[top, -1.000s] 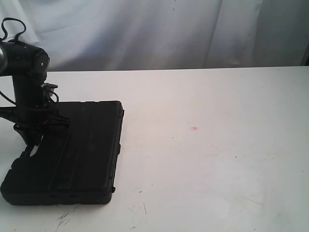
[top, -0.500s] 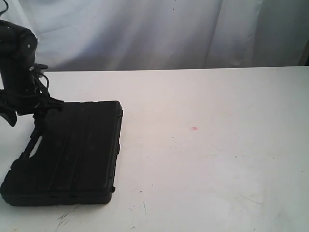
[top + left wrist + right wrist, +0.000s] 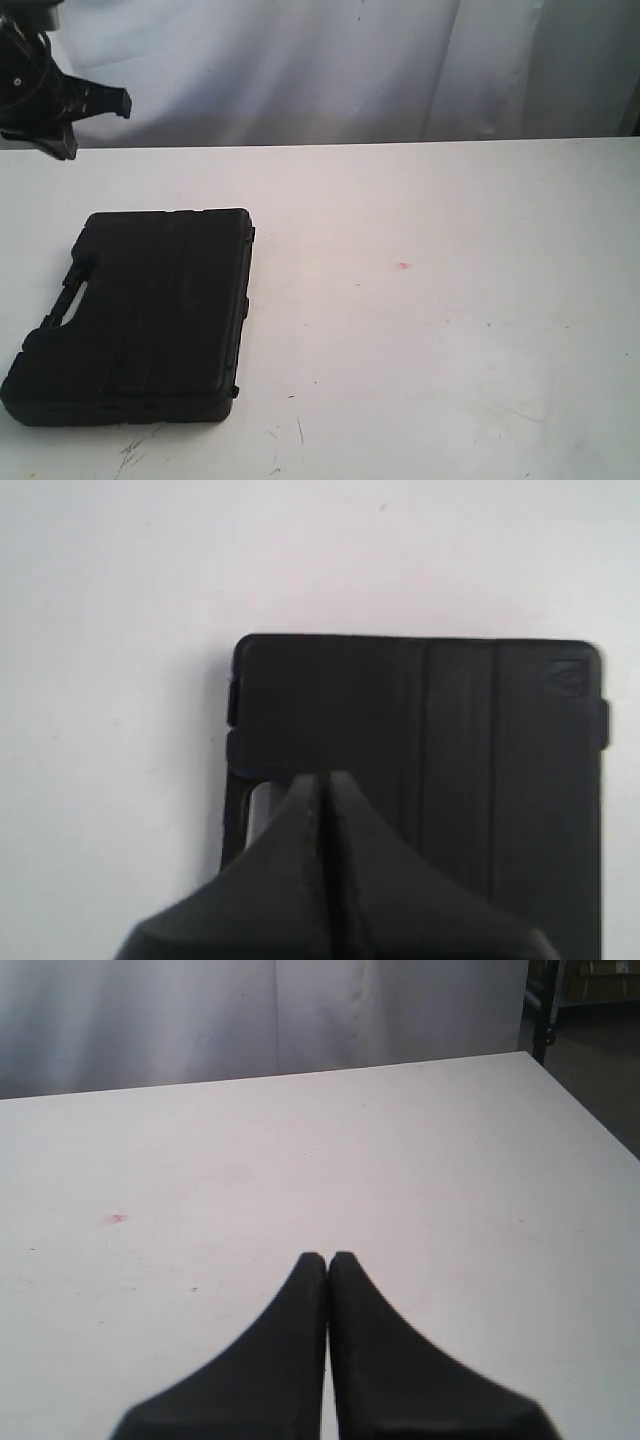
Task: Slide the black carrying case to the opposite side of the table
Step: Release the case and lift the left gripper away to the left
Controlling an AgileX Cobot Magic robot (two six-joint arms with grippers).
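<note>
Above the far left corner: left arm (image 3: 40, 95), clear of the counter (image 3: 450, 340). Left end effector (image 3: 322, 778): closed, fingers pressed together, grips nothing; hangs over the handle side of the black carrying case (image 3: 140, 315) without touching it. Case: lies flat and shut along the left edge, reaches close to the near left corner, handle (image 3: 68, 298) turned toward that edge. Near the middle: a small pink speck (image 3: 403, 266), well apart from the case. Right end effector (image 3: 328, 1258): likewise closed and empty, above bare counter between the speck and the right edge.
</note>
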